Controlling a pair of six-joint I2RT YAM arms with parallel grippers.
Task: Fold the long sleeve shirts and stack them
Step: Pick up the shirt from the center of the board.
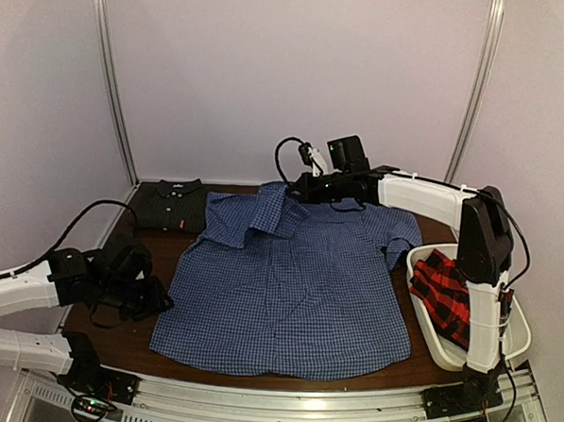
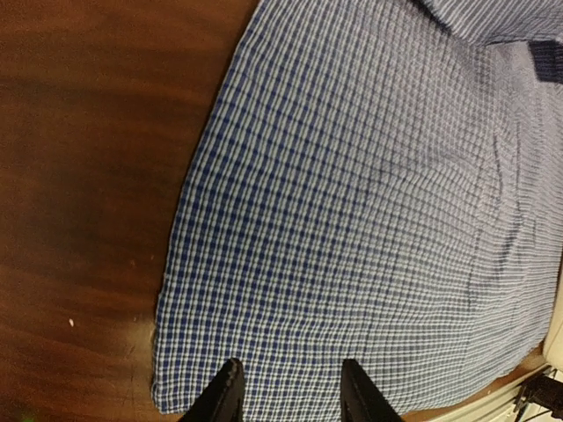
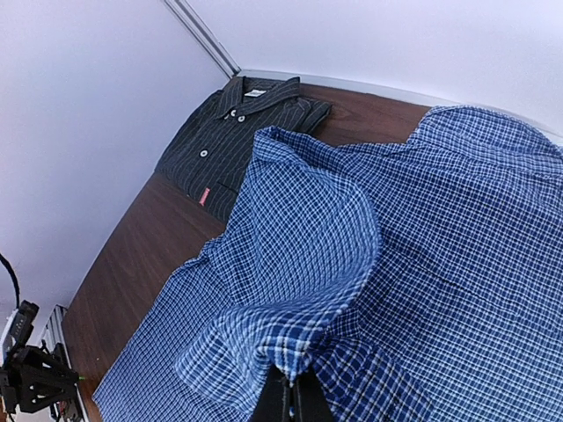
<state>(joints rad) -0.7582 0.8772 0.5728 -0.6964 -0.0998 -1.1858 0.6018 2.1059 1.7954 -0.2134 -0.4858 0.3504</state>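
Middle of counter point(image 1: 181, 251): blue gingham shirt point(image 1: 287, 287) spread out. Raised fold near far edge pinched in right end effector point(image 3: 291, 387); thin bite, cloth may slip if pulled. By near-left hem, left end effector point(image 2: 292, 397) parted, empty; hem unpinned, so whole shirt may drag toward charcoal shirt point(image 1: 169, 205) at far-left corner.

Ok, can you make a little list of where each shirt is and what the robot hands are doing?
blue checked shirt: spread on the table
dark shirt: folded, far left corner
red plaid shirt: in the white tub
left gripper: open, at blue checked shirt's left edge
right gripper: shut on blue checked shirt's far side
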